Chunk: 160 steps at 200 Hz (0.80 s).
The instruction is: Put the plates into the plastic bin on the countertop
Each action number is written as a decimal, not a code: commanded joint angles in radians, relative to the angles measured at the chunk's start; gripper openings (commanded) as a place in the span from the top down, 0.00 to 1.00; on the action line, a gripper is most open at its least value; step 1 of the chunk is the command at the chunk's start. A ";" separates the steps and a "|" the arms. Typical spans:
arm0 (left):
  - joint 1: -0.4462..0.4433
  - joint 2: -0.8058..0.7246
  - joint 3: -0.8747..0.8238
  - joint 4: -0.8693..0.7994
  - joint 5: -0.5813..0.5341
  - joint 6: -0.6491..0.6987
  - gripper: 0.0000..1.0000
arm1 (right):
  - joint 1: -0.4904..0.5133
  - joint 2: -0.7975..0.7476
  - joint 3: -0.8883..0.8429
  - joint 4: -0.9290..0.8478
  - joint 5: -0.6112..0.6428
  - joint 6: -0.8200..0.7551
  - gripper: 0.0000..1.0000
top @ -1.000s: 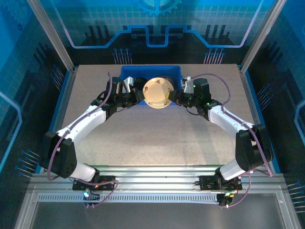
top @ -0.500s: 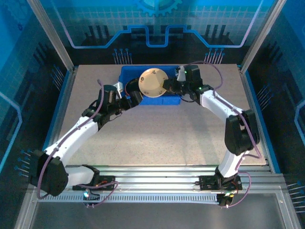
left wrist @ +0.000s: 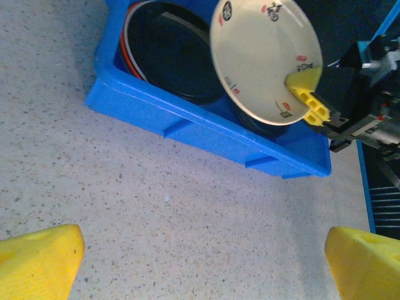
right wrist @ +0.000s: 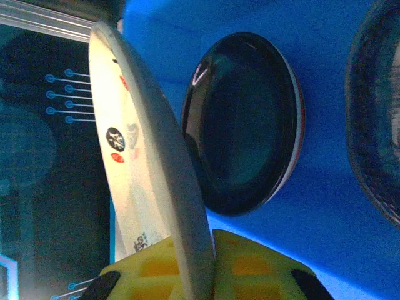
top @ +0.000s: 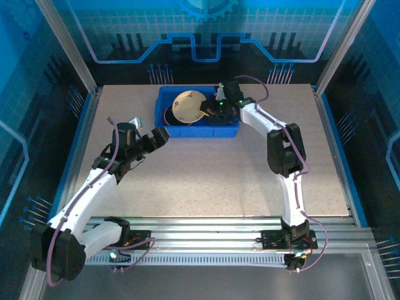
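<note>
Round cream marked plate point(top: 186, 106), tilted over rectangular blue plastic bin point(top: 165, 90) at countertop's point(top: 219, 181) 12 o'clock. Right gripper point(top: 209, 112) clamps its 4 o'clock rim; left gripper point(top: 156, 136) open, empty, at bin's 7 o'clock. Risk: edge-on release could chip glossy black plate point(left wrist: 169, 56) beneath.

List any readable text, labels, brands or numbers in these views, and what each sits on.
No legible words, brands or numbers in these views.
On the cream plate: small red and black marks near the rim, too blurred to read; they may be decoration, not writing.
On the back wall panel: gear and circuit-line graphics, no lettering.
On the blue plastic bin: no label visible.
</note>
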<state>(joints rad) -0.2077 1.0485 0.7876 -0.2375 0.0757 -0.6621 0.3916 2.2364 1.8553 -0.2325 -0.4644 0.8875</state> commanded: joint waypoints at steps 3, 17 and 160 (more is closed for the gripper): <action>0.020 -0.016 -0.022 -0.018 0.020 0.012 0.01 | 0.024 0.064 0.093 -0.041 0.016 0.016 1.00; 0.023 -0.015 -0.031 -0.016 0.026 0.010 0.01 | 0.030 0.084 0.128 -0.054 0.035 0.015 1.00; 0.048 -0.008 -0.047 -0.013 0.040 0.013 0.01 | 0.061 0.231 0.366 -0.234 0.104 -0.052 0.61</action>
<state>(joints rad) -0.1719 1.0477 0.7486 -0.2428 0.1013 -0.6621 0.4385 2.4451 2.1822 -0.4206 -0.3786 0.8597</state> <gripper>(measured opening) 0.992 0.394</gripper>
